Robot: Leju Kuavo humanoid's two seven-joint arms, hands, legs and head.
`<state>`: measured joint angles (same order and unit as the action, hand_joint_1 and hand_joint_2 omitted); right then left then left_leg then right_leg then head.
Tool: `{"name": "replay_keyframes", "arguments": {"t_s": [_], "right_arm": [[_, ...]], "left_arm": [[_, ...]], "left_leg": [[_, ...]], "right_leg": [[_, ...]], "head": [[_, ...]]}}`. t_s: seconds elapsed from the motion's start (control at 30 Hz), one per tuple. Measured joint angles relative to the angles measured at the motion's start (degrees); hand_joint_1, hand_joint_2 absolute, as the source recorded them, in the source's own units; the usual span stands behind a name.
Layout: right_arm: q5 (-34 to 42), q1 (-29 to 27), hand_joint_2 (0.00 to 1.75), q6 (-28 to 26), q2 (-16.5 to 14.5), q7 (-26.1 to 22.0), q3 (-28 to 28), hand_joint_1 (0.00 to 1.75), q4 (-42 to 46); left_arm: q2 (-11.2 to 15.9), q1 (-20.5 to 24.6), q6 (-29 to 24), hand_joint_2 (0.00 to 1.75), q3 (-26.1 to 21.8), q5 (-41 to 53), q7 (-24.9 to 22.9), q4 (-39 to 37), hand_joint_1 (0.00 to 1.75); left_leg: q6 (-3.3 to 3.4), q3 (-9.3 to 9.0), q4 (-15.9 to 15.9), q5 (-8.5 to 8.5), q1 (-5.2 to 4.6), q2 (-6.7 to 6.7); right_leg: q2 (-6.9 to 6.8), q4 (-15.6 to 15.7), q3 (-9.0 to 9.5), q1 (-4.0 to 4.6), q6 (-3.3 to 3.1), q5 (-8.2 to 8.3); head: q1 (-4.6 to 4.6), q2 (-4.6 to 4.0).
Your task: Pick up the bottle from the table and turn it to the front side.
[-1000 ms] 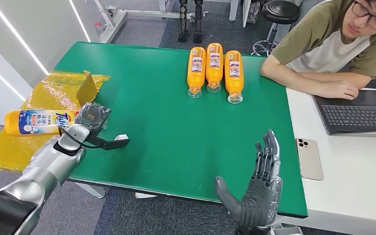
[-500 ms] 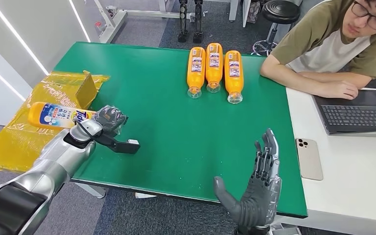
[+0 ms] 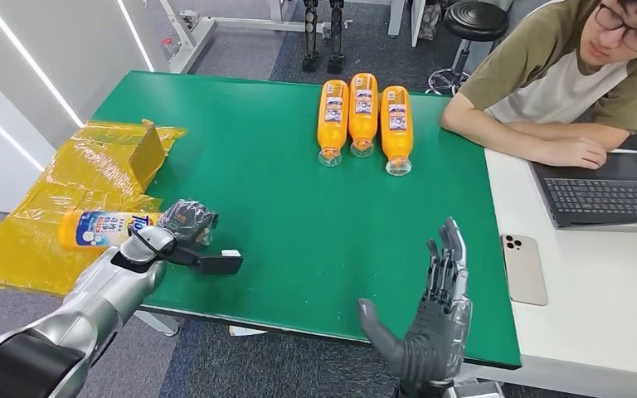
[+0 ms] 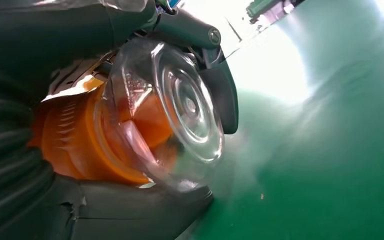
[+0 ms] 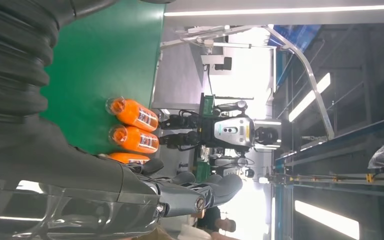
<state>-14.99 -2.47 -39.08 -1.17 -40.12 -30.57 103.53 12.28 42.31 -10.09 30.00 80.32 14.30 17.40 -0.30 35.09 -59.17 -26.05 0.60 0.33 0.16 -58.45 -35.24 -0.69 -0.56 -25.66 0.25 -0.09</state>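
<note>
Head view: the left robot hand (image 3: 187, 222) has carried the bottle (image 3: 108, 228) lower and nearer than half a second ago; it lies level over the green bench's (image 3: 299, 215) left edge, cap end clamped in that hand. The right robot hand (image 3: 435, 323) stays spread, holding nothing. Left wrist view: fingers (image 4: 220, 85) wrap the bottle's clear cap (image 4: 180, 110)

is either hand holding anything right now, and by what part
The left hand grips an orange bottle at its clear-capped end, body sticking out sideways. The right hand holds nothing, fingers apart.
</note>
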Motion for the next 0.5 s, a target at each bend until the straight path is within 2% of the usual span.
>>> {"name": "replay_keyframes", "arguments": {"t_s": [0.07,0.1,0.2,0.23,0.5], "right_arm": [[-0.02,0.14,1.75,0.0,-0.05,-0.01,-0.03,0.0,-0.2],[-0.05,0.2,1.75,0.0,-0.09,0.0,-0.04,0.0,-0.28],[-0.42,0.42,1.75,0.0,-0.25,0.0,-0.08,0.0,-0.52],[-0.57,0.51,1.75,0.0,-0.31,0.02,-0.09,0.0,-0.61],[-0.77,1.27,1.75,0.05,-0.67,0.87,-0.28,0.0,-1.09]], "left_arm": [[-0.17,-0.57,-0.45,1.75,-0.62,-0.41,-0.34,0.0,1.75],[-0.26,-0.8,-0.64,1.75,-0.91,-0.64,-0.43,0.0,1.66],[-0.51,-1.38,-1.38,1.75,-1.78,-1.16,-0.44,0.0,0.36],[-0.6,-1.58,-1.68,1.75,-2.04,-1.26,-0.43,0.0,0.01],[-1.15,-2.25,-4.14,1.75,-4.35,-2.07,1.03,0.0,0.0]], "left_leg": [[0.0,-0.01,0.0,0.0,0.0,-0.01],[0.0,-0.02,0.0,0.0,0.0,-0.02],[0.0,-0.06,0.0,0.0,0.0,-0.02],[0.0,-0.08,0.0,0.0,0.0,-0.03],[0.0,-0.15,0.01,0.0,0.0,-0.04]], "right_leg": [[-0.03,0.0,0.02,0.0,0.0,0.0],[-0.05,0.0,0.03,0.0,0.0,0.0],[-0.07,-0.01,0.08,0.0,0.0,0.0],[-0.07,-0.01,0.1,0.0,0.0,0.0],[-0.09,-0.01,0.17,0.0,0.0,0.0]], "head": [[0.01,0.0],[0.01,0.0],[-0.01,0.0],[0.0,0.0],[0.01,0.0]]}}
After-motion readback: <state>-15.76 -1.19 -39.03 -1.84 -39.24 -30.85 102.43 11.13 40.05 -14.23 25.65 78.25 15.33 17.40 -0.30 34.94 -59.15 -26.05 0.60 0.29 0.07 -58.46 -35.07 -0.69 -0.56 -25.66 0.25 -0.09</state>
